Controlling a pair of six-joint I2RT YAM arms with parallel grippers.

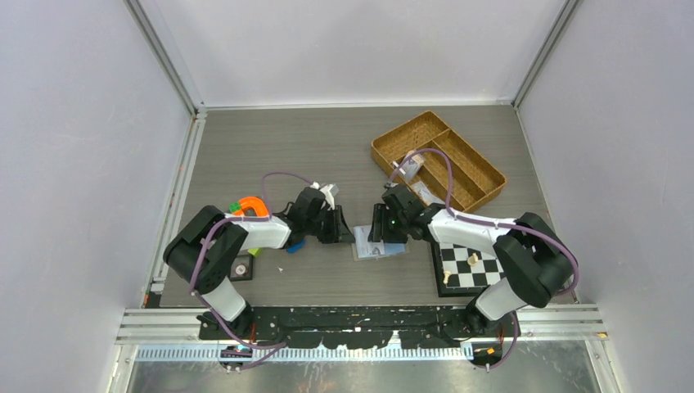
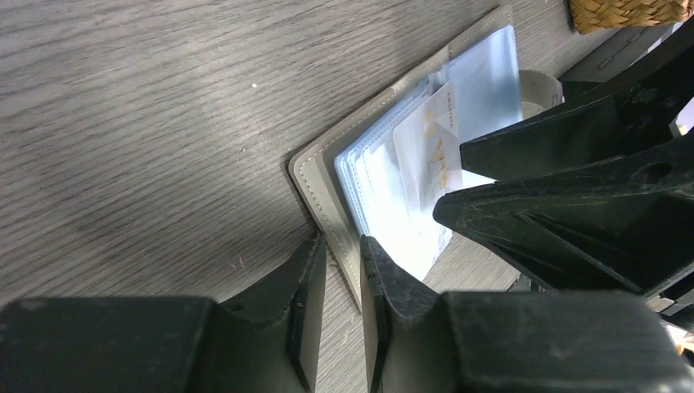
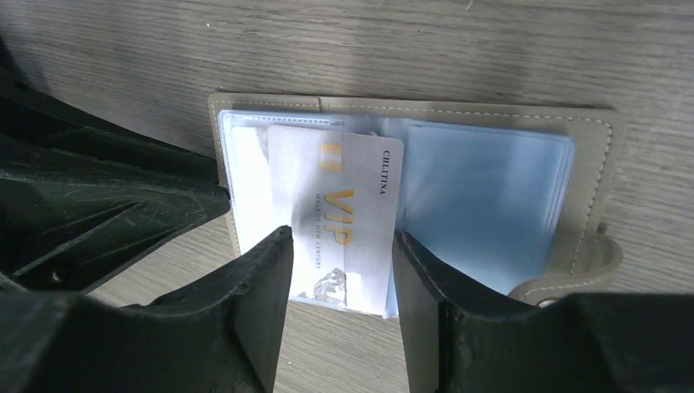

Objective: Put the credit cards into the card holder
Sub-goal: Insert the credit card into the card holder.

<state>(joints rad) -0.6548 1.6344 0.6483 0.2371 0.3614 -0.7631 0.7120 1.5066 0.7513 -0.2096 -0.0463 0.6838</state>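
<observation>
Here, the card holder (image 3: 491,188) lies open on the table (image 3: 491,49), between my two grippers. My left gripper (image 2: 342,246), nearly closed, is closing on its grey cover edge. My right gripper (image 3: 342,237) is closing on one credit card (image 3: 348,205) by its long edges, the card's top overlapping a clear sleeve (image 3: 248,173). Judged progress: this card is partly entered, not seated. Whether further cards remain outside, I cannot tell.

woven basket (image 1: 401,129) (two compartments) at the far right, checkered board (image 1: 458,280) nearer, black dial tile (image 1: 241,267) at left
</observation>
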